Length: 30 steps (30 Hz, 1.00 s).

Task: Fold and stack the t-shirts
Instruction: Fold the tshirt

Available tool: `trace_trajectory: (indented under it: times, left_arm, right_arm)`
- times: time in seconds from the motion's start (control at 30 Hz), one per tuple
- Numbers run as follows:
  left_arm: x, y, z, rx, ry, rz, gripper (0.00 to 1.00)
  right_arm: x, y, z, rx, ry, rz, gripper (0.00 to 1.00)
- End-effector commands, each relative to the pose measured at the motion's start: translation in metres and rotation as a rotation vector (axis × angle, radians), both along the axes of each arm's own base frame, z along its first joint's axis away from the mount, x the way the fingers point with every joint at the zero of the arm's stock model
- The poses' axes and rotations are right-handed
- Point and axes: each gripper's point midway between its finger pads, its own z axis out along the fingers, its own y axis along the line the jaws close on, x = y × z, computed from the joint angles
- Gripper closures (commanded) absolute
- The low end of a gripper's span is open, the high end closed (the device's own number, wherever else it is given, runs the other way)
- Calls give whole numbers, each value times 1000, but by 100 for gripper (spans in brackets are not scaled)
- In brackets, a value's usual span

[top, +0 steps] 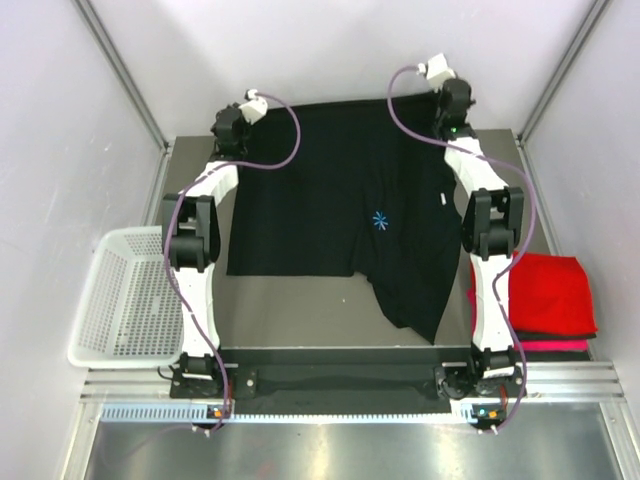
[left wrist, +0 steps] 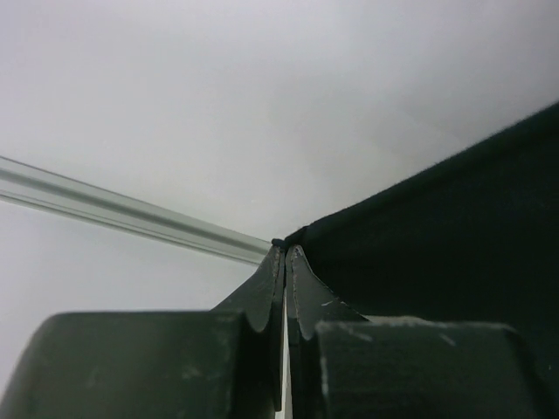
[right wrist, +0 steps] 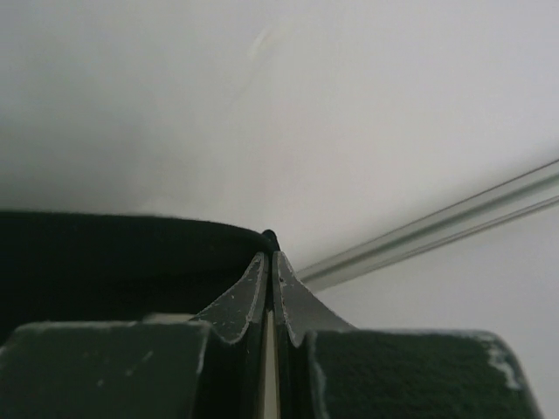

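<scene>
A large black t-shirt (top: 320, 190) with a small light-blue mark (top: 380, 221) is held up by its far edge, with its near part on the table. Its two far corners are pinched by the grippers. My left gripper (top: 240, 118) is shut on the far-left corner, and in the left wrist view the jaws (left wrist: 285, 248) meet on the black cloth (left wrist: 437, 244). My right gripper (top: 454, 103) is shut on the far-right corner, and its tips (right wrist: 269, 244) clamp the dark hem (right wrist: 113, 253). One part of the shirt (top: 412, 300) trails toward the near right. A folded red t-shirt (top: 548, 288) lies on a magenta one (top: 552, 345) at the right.
A white mesh basket (top: 120, 300) sits on the table's left side. White walls with metal frame rails (left wrist: 131, 214) close in the back and sides. Bare grey table (top: 300, 310) shows between the shirt and the arm bases.
</scene>
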Motion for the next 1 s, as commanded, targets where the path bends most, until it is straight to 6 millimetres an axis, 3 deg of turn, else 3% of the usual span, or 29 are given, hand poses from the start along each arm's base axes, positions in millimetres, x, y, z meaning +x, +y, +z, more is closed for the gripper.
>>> trace_trajectory:
  times: [0.0,0.07,0.1,0.17,0.2,0.27,0.3,0.37,0.5,0.57,0.6,0.63,0.67,0.77,0.87,0.9,0.97]
  left_arm:
    - [-21,30,12,40,0,75,100]
    - [-27,23,12,27,8,50,100]
    - [-29,21,7,17,22,41,100]
    - [-34,13,10,10,27,34,100]
    - [-37,11,7,2,37,33,100]
    - [-41,1,14,-12,34,-3,100]
    - [-46,-3,17,-25,42,-15,100]
    - [-48,-9,21,-29,43,-33,100]
    - [-52,-12,35,-44,35,-34,100]
    - [-58,-12,36,-56,50,-33,100]
    - [-64,-12,41,-61,46,-36,100]
    - [-68,-11,42,-59,53,-36,100]
    - [-71,-12,44,-60,53,-42,100]
    - [-86,-11,48,-61,63,-40,100]
    - [-109,-7,71,-127,35,-22,100]
    - [-126,-9,96,-189,-10,-34,100]
    - [-148,-13,116,-263,-27,-60,100]
  right_arm:
    - [-17,-22,-5,-32,20,-76,100]
    - [-23,-23,-16,-41,55,-78,100]
    - [-27,-25,-8,-47,50,-84,100]
    - [-34,-27,-13,-56,74,-90,100]
    - [-40,-28,0,-54,60,-92,100]
    - [-47,-29,-5,-61,88,-86,100]
    - [-53,-31,6,-72,82,-86,100]
    - [-58,-34,5,-88,100,-90,100]
    - [-73,-49,18,-106,115,-116,100]
    - [-81,-57,14,-104,139,-129,100]
    - [-88,-58,24,-99,126,-131,100]
    - [-93,-64,19,-99,142,-138,100]
    - [-102,-67,30,-95,131,-142,100]
    - [-116,-72,21,-68,175,-145,100]
    - [-140,-72,43,5,148,-137,100]
    - [-154,-68,77,66,67,-105,100]
    - [-177,-61,94,126,75,-56,100]
